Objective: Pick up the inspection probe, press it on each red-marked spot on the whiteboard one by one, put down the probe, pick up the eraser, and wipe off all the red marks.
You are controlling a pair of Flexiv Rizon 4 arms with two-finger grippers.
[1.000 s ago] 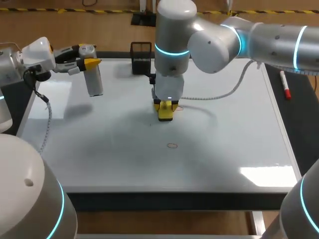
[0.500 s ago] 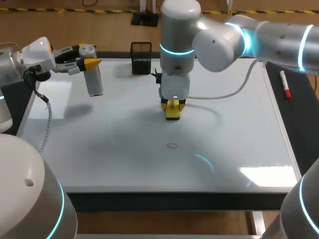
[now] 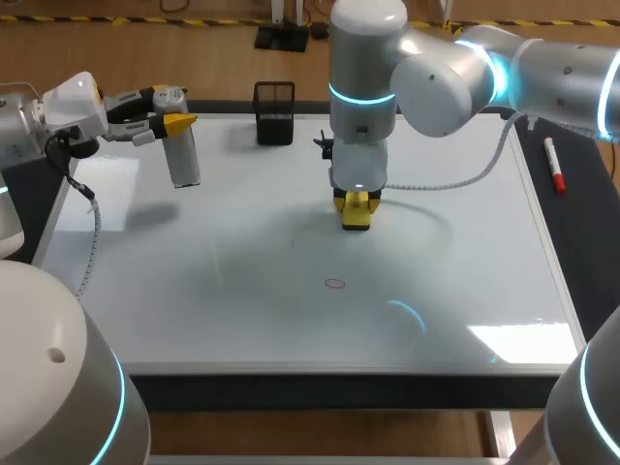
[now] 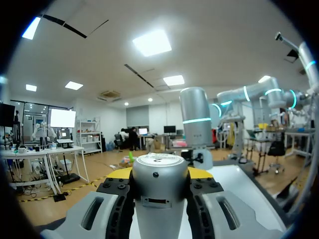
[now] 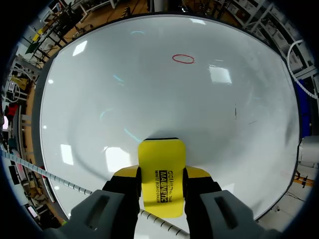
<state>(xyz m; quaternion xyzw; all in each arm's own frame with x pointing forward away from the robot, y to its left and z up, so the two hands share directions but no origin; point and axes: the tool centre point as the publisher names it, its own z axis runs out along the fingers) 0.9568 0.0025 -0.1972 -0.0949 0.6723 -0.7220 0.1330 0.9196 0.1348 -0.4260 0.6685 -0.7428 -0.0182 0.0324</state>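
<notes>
A: How will the eraser (image 5: 161, 162) handle?
B: Likely light and stiff. The right tool (image 5: 160, 174) clamps its flanks, its face on the whiteboard (image 5: 149, 94), a red mark (image 5: 183, 59) ahead. The left tool (image 4: 160, 173) clasps the smooth probe (image 4: 159, 164).

Eraser (image 3: 356, 211) mid-whiteboard (image 3: 242, 310); ring mark (image 3: 334, 284) before it; holder (image 3: 274, 113) behind, leftward; probe (image 3: 179, 136) far left; marker (image 3: 555, 167) off board's right edge.

eraser (image 5: 161, 174) — yellow, black lettering | whiteboard (image 3: 194, 310) white | ring mark (image 5: 183, 59) red | probe (image 4: 159, 181) — silver-grey
</notes>
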